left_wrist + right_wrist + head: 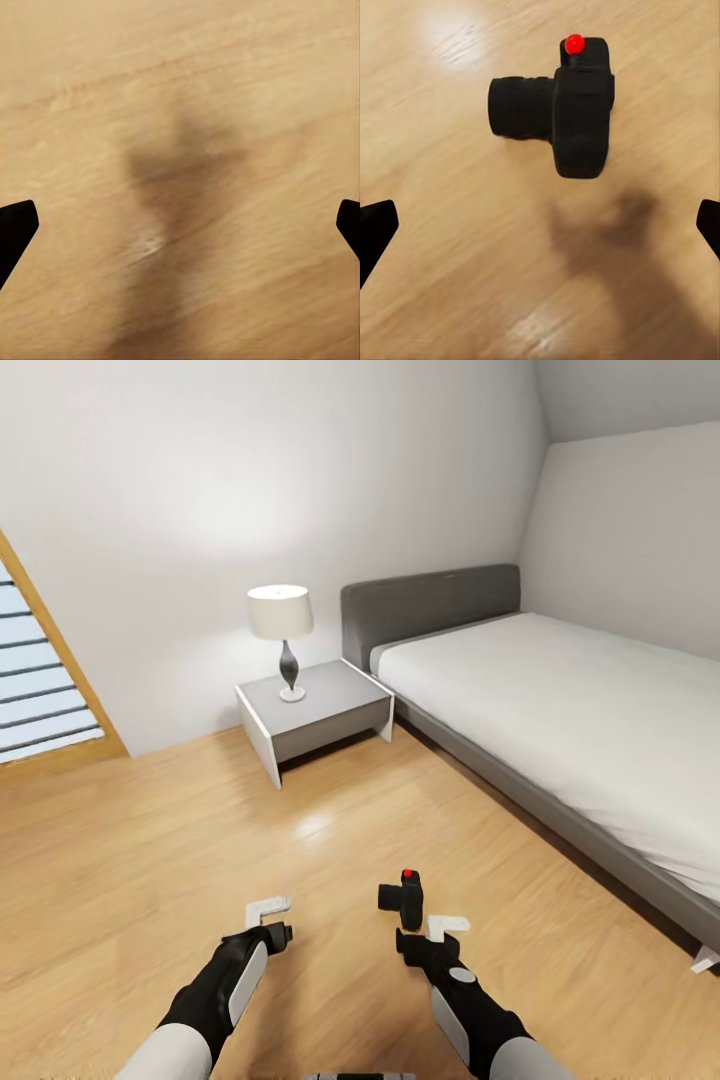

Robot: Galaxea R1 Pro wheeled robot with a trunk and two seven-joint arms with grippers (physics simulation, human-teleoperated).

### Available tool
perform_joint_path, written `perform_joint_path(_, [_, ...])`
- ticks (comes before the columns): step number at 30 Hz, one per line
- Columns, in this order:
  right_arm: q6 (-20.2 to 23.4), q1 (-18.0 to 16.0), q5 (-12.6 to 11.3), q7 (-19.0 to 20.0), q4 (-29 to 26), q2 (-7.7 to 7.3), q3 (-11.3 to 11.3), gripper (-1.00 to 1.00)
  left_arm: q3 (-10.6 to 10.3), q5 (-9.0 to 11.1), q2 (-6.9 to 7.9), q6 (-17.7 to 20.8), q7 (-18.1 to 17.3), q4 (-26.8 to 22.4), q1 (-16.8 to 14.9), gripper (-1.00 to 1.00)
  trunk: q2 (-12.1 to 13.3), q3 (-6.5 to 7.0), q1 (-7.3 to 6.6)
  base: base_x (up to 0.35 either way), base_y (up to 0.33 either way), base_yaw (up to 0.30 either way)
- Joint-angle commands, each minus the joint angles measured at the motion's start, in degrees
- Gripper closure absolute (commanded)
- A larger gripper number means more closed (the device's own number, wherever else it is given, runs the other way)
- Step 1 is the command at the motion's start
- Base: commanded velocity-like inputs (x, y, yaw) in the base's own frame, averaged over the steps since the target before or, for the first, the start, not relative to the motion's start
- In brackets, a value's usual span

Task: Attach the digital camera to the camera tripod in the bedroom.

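The digital camera is seen just ahead of the right gripper, lying on the floor, not held. The left gripper is spread, empty, over the floor beside the bed.

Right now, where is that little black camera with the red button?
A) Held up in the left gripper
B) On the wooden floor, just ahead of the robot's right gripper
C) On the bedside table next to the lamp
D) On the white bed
B: the digital camera lies on the plank floor just beyond the open right gripper, whose wrist view shows it lying ahead of the spread fingertips.
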Motion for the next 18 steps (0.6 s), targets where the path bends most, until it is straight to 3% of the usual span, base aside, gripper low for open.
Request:
perform_joint_path(1, [0.0, 0.0, -0.1, -0.1, -0.1, 0.01, 0.0, -1.00, 0.1, 0.6, -0.04, 0.2, 0.3, -0.1, 0.0, -1.00, 0.0, -0.28, 0.01, 0.000, 0.000, 0.000])
perform_joint_path(18, [1.2, 0.0, 0.0, 1.0, -0.4, -0.05, 0.1, -1.00, -0.1, 0.6, -0.05, 0.3, 0.4, -0.4, 0.0, -1.00, -0.3, -4.04, 0.45, 0.000, 0.000, 0.000])
